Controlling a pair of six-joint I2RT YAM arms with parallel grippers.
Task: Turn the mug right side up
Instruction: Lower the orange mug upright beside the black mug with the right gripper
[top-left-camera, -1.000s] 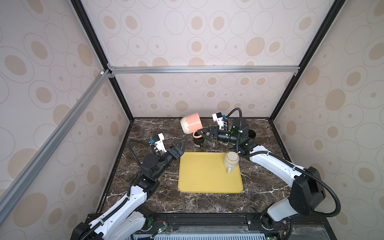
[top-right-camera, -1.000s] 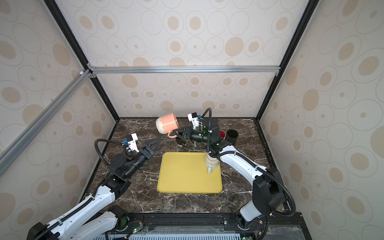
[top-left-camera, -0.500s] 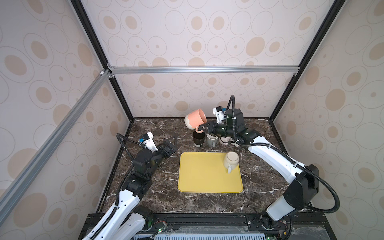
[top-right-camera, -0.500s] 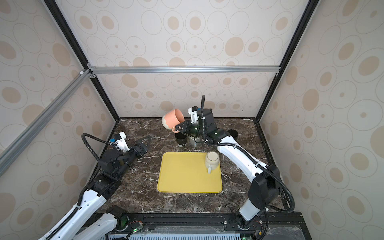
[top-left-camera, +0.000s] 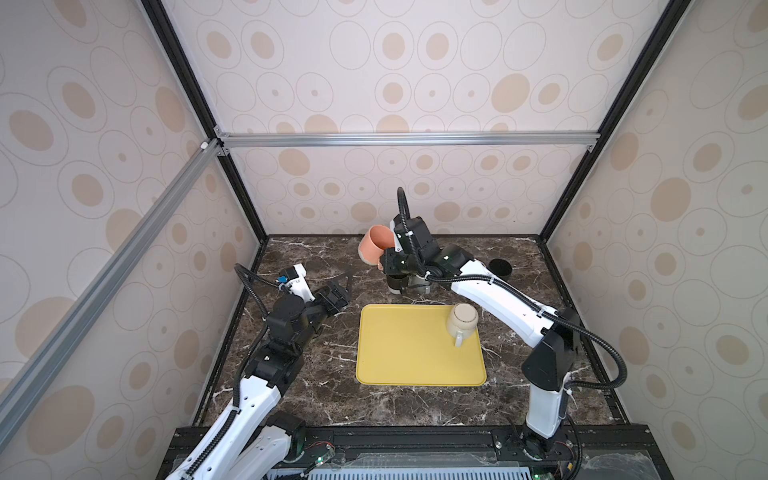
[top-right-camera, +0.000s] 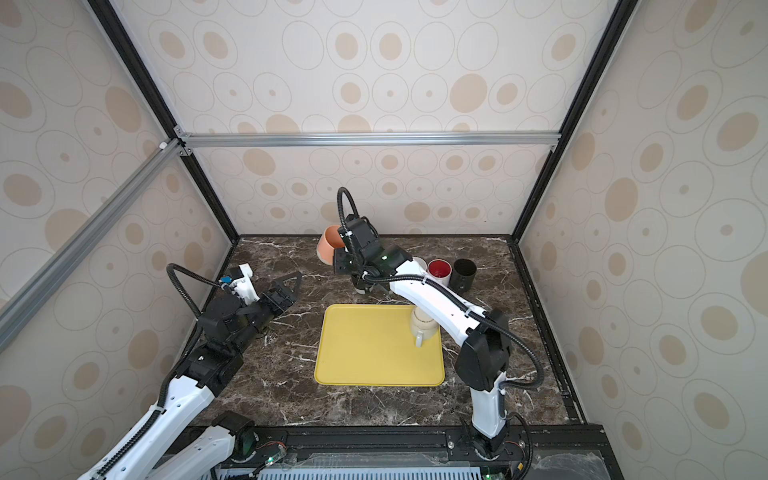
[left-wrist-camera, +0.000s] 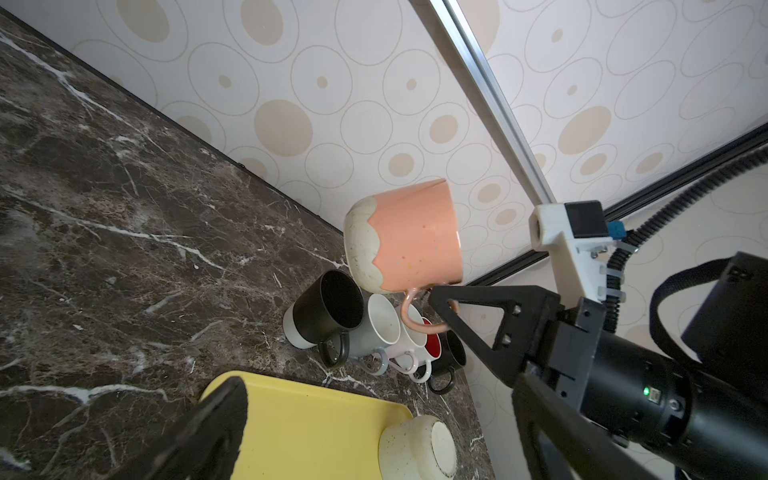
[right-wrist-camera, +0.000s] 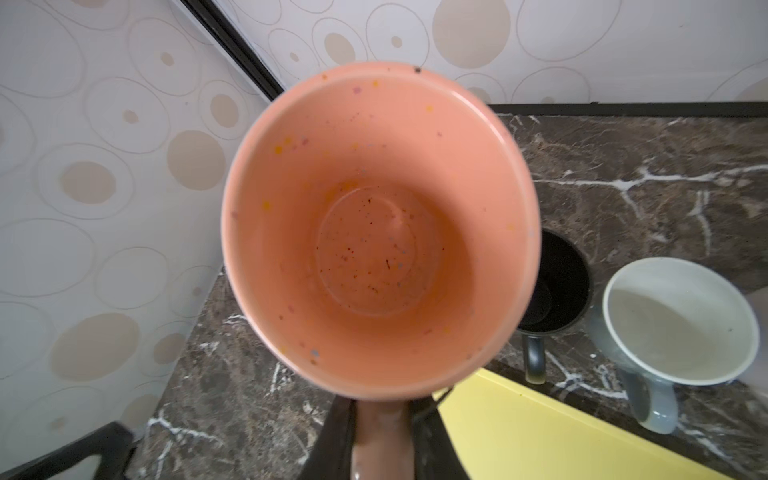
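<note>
A pink mug (top-left-camera: 375, 248) (top-right-camera: 329, 246) with a cream base hangs in the air over the back of the table, tilted, its open mouth showing in both top views. My right gripper (top-left-camera: 384, 265) (right-wrist-camera: 380, 432) is shut on its handle; the right wrist view looks straight into the pink mug (right-wrist-camera: 374, 232). In the left wrist view the pink mug (left-wrist-camera: 409, 237) hangs above a row of mugs. A cream mug (top-left-camera: 462, 319) (top-right-camera: 424, 325) (left-wrist-camera: 417, 449) stands upside down on the yellow tray (top-left-camera: 407, 357). My left gripper (top-left-camera: 343, 289) (top-right-camera: 291, 291) stands open and empty, left of the tray.
Several upright mugs line the back of the table under and right of the held mug: a black-and-white mug (left-wrist-camera: 328, 307), a grey mug (right-wrist-camera: 681, 328), a red-lined mug (top-right-camera: 440, 270) and a black mug (top-right-camera: 464, 272). Patterned walls close three sides.
The right gripper has turned the pink mug so that its mouth now faces upward, staying over the back of the table. The left arm has drawn back from the mug, still open.
</note>
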